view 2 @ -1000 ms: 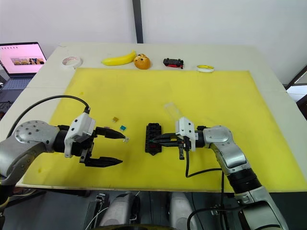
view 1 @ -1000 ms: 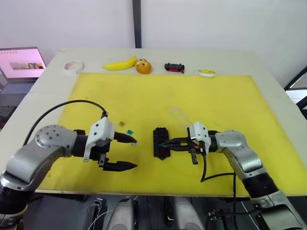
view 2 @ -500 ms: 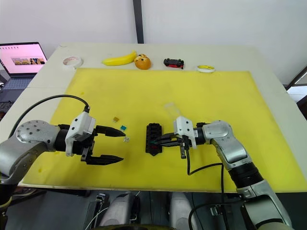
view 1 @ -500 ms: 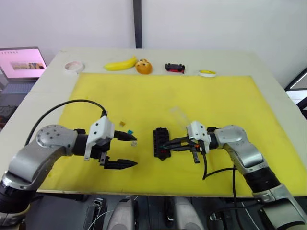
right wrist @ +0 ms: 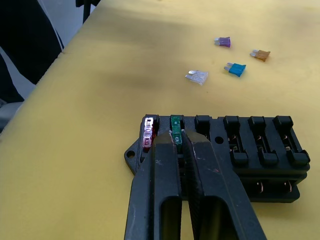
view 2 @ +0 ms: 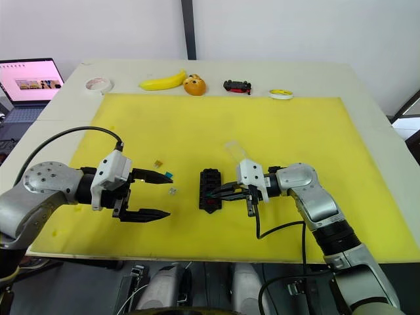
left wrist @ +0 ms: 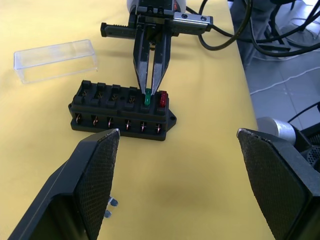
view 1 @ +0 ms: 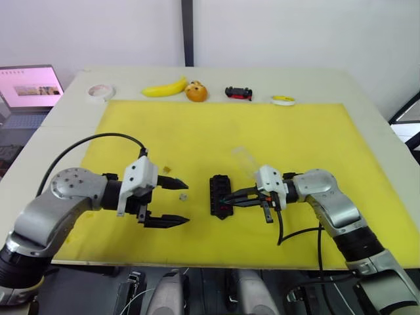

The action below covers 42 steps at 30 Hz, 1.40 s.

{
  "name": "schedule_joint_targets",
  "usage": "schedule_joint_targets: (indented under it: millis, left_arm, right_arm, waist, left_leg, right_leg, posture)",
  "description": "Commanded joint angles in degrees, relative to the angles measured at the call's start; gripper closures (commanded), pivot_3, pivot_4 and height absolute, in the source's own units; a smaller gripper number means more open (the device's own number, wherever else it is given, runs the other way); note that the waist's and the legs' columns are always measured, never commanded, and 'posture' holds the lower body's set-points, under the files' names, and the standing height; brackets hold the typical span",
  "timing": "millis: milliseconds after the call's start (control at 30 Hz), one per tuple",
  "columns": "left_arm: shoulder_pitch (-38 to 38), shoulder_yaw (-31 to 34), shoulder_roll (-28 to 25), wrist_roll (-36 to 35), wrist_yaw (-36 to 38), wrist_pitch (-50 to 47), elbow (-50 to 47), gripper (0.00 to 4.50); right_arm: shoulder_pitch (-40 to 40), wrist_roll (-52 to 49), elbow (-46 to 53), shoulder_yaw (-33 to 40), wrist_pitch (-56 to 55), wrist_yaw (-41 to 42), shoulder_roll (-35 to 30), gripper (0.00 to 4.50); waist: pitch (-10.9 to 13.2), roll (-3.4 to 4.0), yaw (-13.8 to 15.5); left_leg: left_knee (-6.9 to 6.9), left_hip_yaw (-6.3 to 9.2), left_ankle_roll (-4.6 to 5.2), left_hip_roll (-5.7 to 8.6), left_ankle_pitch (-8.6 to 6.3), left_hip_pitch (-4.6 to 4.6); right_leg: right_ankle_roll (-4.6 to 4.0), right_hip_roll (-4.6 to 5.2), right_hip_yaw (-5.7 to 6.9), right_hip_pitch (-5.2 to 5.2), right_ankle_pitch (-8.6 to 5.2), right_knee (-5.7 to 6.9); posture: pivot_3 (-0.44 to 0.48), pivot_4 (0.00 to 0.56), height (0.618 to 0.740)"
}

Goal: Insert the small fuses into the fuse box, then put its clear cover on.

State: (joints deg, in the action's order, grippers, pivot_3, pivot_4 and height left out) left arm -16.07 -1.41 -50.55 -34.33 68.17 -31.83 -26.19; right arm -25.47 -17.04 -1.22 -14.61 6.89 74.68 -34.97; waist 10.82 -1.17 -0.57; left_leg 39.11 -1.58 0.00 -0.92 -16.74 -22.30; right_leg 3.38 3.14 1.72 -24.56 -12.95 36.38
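Your right gripper (right wrist: 181,145) was clamped on the green fuse (right wrist: 176,123) at the fuse box (right wrist: 240,150); pulling back tilted could've unseated it. Left gripper (view 2: 152,195) sat apart.

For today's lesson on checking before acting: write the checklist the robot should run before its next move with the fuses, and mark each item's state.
1. Small green translucent blade fuse in the second slot of the black rectangular plastic fuse box, beside the red fuse: ok.
2. Right gripper shut on the green fuse: ok.
3. Green fuse fully pressed home: cannot tell.
4. Left gripper open, clear of the box: ok.
5. Four loose fuses, grey-white, teal, brown, purple, on the yellow mat: ok.
6. Clear rectangular plastic cover off: ok.
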Motion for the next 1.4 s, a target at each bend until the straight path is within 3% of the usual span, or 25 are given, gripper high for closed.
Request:
schedule_joint_targets:
  millis: [33, 167, 700, 800, 867, 900, 1400]
  left_arm:
    - [-0.7, 0.4, 0.0, -0.4, -0.1, 0.3, -0.9, 0.49]
    - [-0.5, 0.5, 0.0, -0.4, -0.1, 0.4, -0.9, 0.49]
    - [0.1, 0.8, -0.3, -0.1, 0.2, 0.8, -0.5, 0.49]
    - [0.2, 0.9, -0.4, 0.1, 0.4, 0.9, -0.3, 0.49]
    - [0.2, 0.9, -0.4, 0.2, 0.4, 1.0, -0.2, 0.49]
    - [0.1, 0.9, -0.4, 0.2, 0.4, 1.1, -0.2, 0.49]
    - [0.5, 0.4, 0.1, 0.5, -0.3, 1.3, -1.0, 0.49]
  right_arm:
    - [0.1, 1.9, -0.2, -0.7, 2.1, -0.4, -0.9, 3.72]
    - [-0.6, 1.0, 1.3, 0.0, 3.9, -0.4, -0.7, 2.37]
    - [-4.4, -5.5, 7.0, 4.7, 11.7, -2.3, 0.2, 2.37]
    - [-4.3, -6.2, 8.7, 4.7, 12.4, -2.1, -0.1, 3.19]
    - [-3.8, -5.9, 9.2, 4.4, 12.4, -2.2, -0.2, 4.22]
    - [-3.5, -5.7, 9.4, 4.1, 12.3, -2.3, -0.1, 4.46]
    - [-1.3, -2.0, 8.3, 0.3, 10.8, -3.7, 0.9, 4.46]
  waist:
    - [0.0, 0.00, 0.0]
    - [0.0, -0.02, -0.3]
    - [0.0, 0.00, 0.0]
    - [0.0, 0.00, 0.0]
    - [0.0, 0.00, 0.0]
    - [0.0, 0.00, 0.1]
    - [0.0, 0.00, 0.0]
  left_leg:
    - [0.00, 0.00, 0.00, 0.00, 0.00, 0.00]
    - [0.00, -0.01, 0.00, -0.04, 0.00, 0.02]
    - [0.00, 0.01, 0.00, -0.11, 0.00, 0.00]
    - [-0.01, 0.02, 0.00, -0.11, 0.00, 0.00]
    - [-0.01, 0.02, 0.00, -0.11, 0.00, -0.01]
    - [-0.01, 0.02, 0.00, -0.11, 0.00, -0.01]
    - [-0.01, 0.02, 0.00, -0.09, 0.00, -0.02]
  right_leg:
    - [0.00, 0.00, 0.00, 0.00, 0.00, 0.00]
    - [0.00, -0.06, 0.00, 0.00, 0.00, 0.00]
    - [-0.02, -0.16, -0.02, -0.01, 0.00, 0.00]
    - [-0.02, -0.16, -0.02, -0.02, 0.00, 0.00]
    - [-0.02, -0.16, -0.01, -0.02, 0.00, -0.01]
    - [-0.02, -0.15, -0.01, -0.02, 0.00, -0.01]
    - [-0.02, -0.14, -0.01, -0.02, 0.00, -0.02]
  posture:
    - [0.000, 0.150, 0.737]
    - [0.000, 0.150, 0.737]
    - [0.000, 0.150, 0.737]
    - [0.000, 0.150, 0.737]
    - [0.000, 0.150, 0.737]
    - [0.000, 0.150, 0.737]
    - [0.000, 0.150, 0.737]
